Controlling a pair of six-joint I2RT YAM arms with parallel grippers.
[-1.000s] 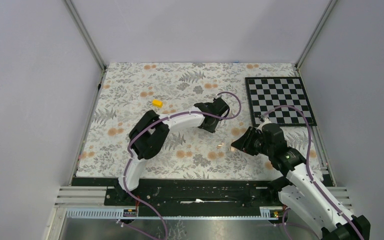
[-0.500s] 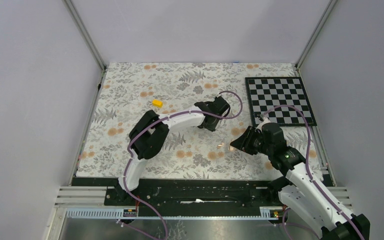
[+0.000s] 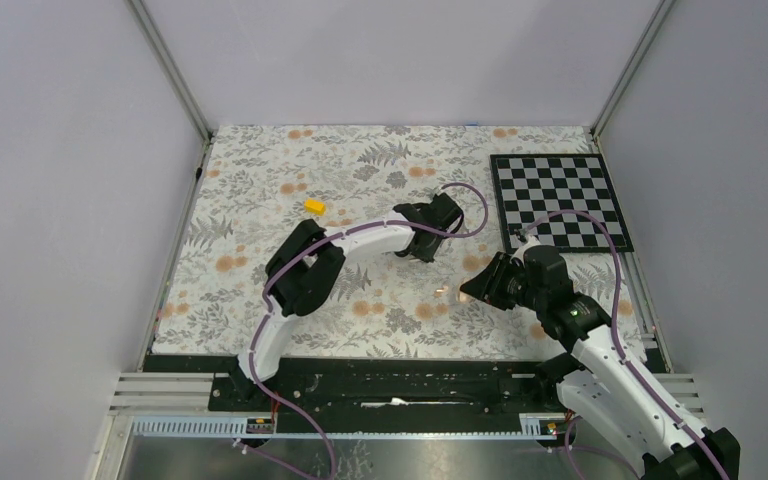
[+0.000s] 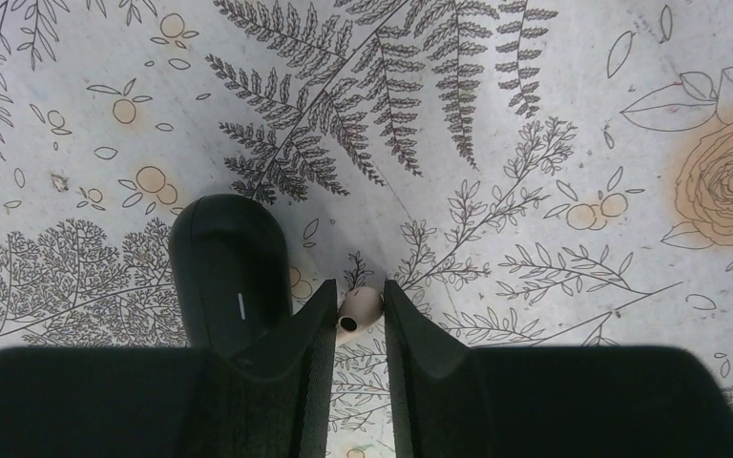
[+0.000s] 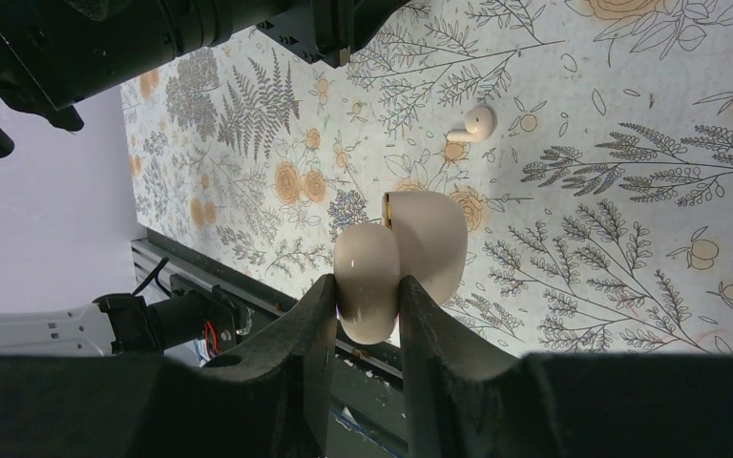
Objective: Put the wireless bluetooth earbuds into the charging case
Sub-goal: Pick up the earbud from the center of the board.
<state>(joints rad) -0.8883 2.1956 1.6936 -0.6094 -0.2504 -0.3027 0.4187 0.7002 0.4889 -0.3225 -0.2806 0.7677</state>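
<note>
Between jaws of left pincer (image 4: pixel 358 284) — earbud (image 4: pixel 359 308).

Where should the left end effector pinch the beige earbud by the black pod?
Pinch the earbud across its rounded head, coming down from above, the left end effector straddling it. It seems to lie flat, and its thin stem offers little to hold.

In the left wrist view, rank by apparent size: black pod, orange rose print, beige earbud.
1. black pod, though partly hidden.
2. orange rose print, cut off by the frame.
3. beige earbud, clearly smallest.
</note>
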